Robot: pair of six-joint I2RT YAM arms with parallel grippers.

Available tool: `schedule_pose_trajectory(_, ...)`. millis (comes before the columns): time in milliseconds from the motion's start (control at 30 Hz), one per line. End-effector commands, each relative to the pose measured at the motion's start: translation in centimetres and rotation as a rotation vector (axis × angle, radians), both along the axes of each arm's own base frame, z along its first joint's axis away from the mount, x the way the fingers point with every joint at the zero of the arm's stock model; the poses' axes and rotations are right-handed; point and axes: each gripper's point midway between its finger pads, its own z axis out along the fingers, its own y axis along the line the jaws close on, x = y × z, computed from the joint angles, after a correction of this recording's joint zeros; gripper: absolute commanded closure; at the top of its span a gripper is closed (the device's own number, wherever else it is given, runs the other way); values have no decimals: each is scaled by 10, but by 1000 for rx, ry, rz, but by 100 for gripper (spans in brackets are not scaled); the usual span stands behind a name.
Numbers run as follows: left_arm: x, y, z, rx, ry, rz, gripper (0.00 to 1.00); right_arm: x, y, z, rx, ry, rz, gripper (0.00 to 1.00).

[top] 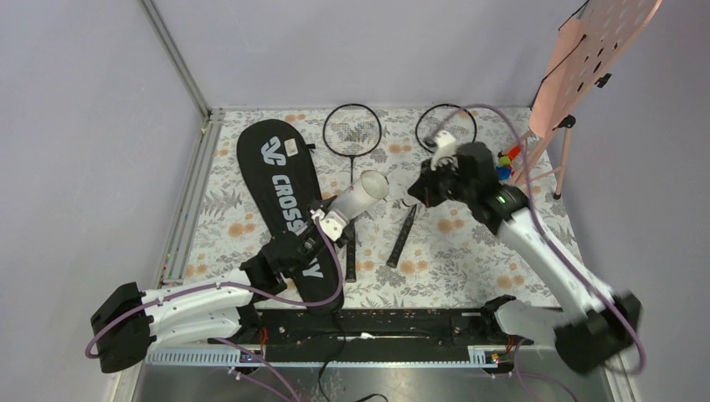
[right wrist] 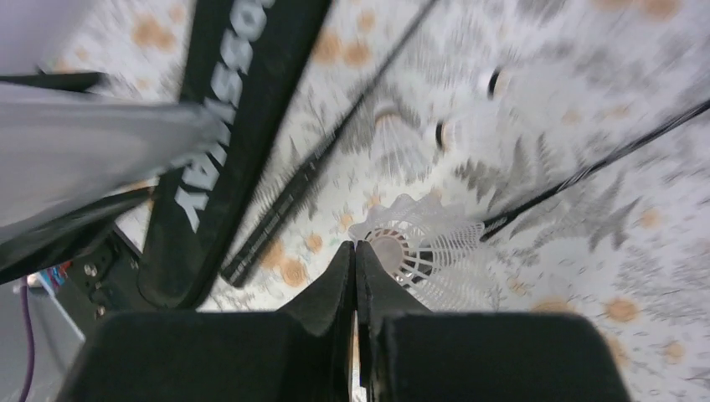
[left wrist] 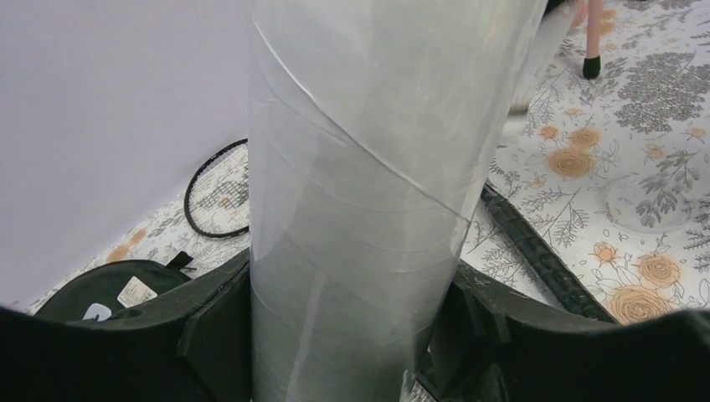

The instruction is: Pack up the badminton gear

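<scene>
CROSSWAY bag (top: 276,180) lies left of centre on the flowered cloth (top: 469,243). At its lower edge the left gripper (top: 332,223) clasps the white tube (top: 362,194), which tilts up to the right. Two rackets (top: 352,130) (top: 446,126) crowd mid-frame. The right gripper (right wrist: 356,251), pinched closed, meets a shuttlecock (right wrist: 423,251). A pink board (top: 586,59) and toys (top: 505,159) stand upper right.

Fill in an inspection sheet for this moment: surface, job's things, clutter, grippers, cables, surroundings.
Surface: floral cloth, lying flat.
Job's things: black bag lies at the left. The first racket and second racket lie on the cloth with their heads toward the far wall. The white tube is lifted at a slant. A shuttlecock sits at the right fingertips.
Clutter: pink board on a stand at the far right, with coloured toys by its foot.
Grippers: left gripper shut on the white tube. The right gripper is shut; a pinch on the shuttlecock's skirt is unclear.
Cables: purple cables loop off both wrists, one over the black bag.
Surroundings: grey walls, frame post.
</scene>
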Motion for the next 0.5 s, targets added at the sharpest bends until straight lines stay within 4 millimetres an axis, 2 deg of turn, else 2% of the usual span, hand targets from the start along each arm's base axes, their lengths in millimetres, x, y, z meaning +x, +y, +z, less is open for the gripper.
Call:
schedule_pose_trajectory(0,-13,-10,-37,25,142,-69,44,-15,-17,93,208,-371,-83,100)
schedule_pose_trajectory(100,-16,-15,-38,41,152,-96,44,-48,-21,146,365,-532,-39,100)
schedule_pose_trajectory(167,-18,-19,-43,65,168,-120,44,-69,-19,175,464,-603,14,100)
schedule_pose_trajectory(233,-21,-24,-48,87,186,-147,44,-89,-13,195,556,-635,84,100)
schedule_pose_trajectory(333,-21,-27,-53,111,202,-158,44,-115,-1,218,694,-638,210,100)
schedule_pose_trajectory(400,-21,-28,-53,114,205,-160,44,-119,3,226,725,-617,236,100)
schedule_pose_trajectory(467,-22,-29,-53,120,207,-165,44,-115,7,222,721,-576,243,100)
